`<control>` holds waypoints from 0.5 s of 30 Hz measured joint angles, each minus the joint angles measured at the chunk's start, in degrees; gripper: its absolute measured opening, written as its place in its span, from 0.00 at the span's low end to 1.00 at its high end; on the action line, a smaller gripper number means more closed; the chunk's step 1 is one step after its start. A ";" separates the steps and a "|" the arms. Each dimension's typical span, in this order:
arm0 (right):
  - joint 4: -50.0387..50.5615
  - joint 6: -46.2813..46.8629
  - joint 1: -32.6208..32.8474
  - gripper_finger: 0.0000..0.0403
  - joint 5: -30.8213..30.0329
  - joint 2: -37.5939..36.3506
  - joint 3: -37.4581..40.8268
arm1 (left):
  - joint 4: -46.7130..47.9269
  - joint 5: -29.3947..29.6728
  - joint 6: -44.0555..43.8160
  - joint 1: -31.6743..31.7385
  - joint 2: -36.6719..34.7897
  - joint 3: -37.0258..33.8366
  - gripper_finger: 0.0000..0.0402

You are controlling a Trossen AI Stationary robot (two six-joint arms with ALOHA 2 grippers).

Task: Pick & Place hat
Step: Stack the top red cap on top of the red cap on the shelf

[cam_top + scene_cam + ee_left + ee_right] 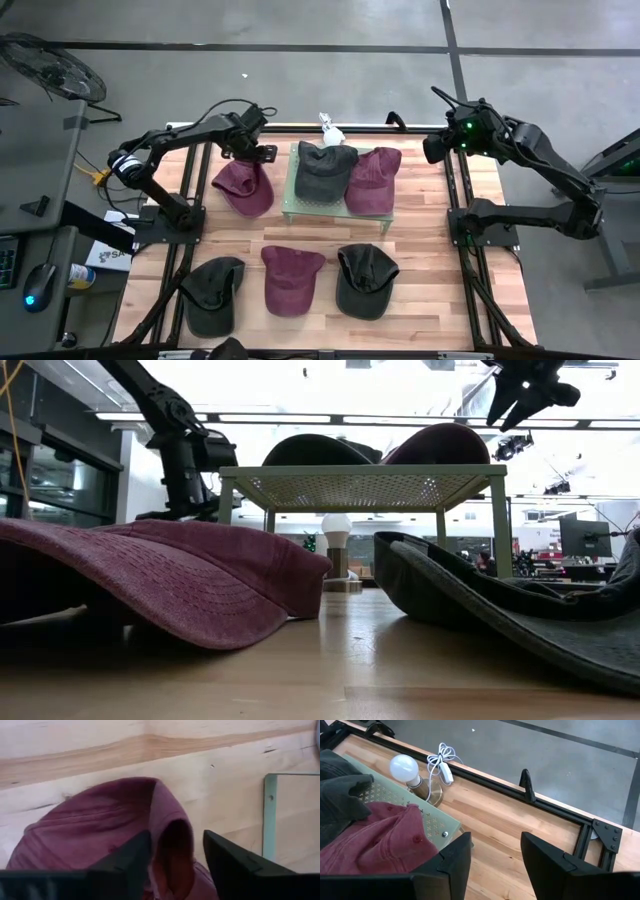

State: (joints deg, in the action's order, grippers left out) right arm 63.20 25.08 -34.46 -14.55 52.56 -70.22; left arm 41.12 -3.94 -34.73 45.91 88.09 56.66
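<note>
Hats sit two to the pale green perforated stand (292, 205) at the table's back centre: you see a dark grey cap (325, 168) on its left half and a maroon cap (372, 180) on its right, their edges overlapping. Just left of the stand, your left gripper (248, 152) is down over another maroon hat (245, 187) lying on the wood; its fingers (127, 865) straddle a raised fold of the cloth with a gap either side, so they are parted and not clamped on it. Along the front edge lie three more: a dark cap (213, 293), a maroon cap (291, 279) and a dark cap (364, 281). A small lamp with a white bulb (404, 768) and a coiled white cord stands behind the stand. Your right gripper (437, 148) hangs high off the back right corner, fingers apart and holding nothing. Planked wooden table (430, 300) with a black frame, on grey concrete floor; a fan (50, 66) stands at far left.
</note>
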 joint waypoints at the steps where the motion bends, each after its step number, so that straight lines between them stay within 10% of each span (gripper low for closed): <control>1: 0.00 0.00 -0.02 0.41 0.00 0.00 0.00 | 0.02 0.02 -0.17 -0.26 0.00 0.02 0.39; 15: -0.02 -0.66 -0.02 0.38 0.51 0.00 0.00 | 2.83 -1.70 0.03 -0.59 -0.11 0.01 0.03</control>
State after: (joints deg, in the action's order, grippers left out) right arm 63.18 24.43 -34.48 -14.04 52.56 -70.22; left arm 43.95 -5.64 -34.71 45.32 87.99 56.68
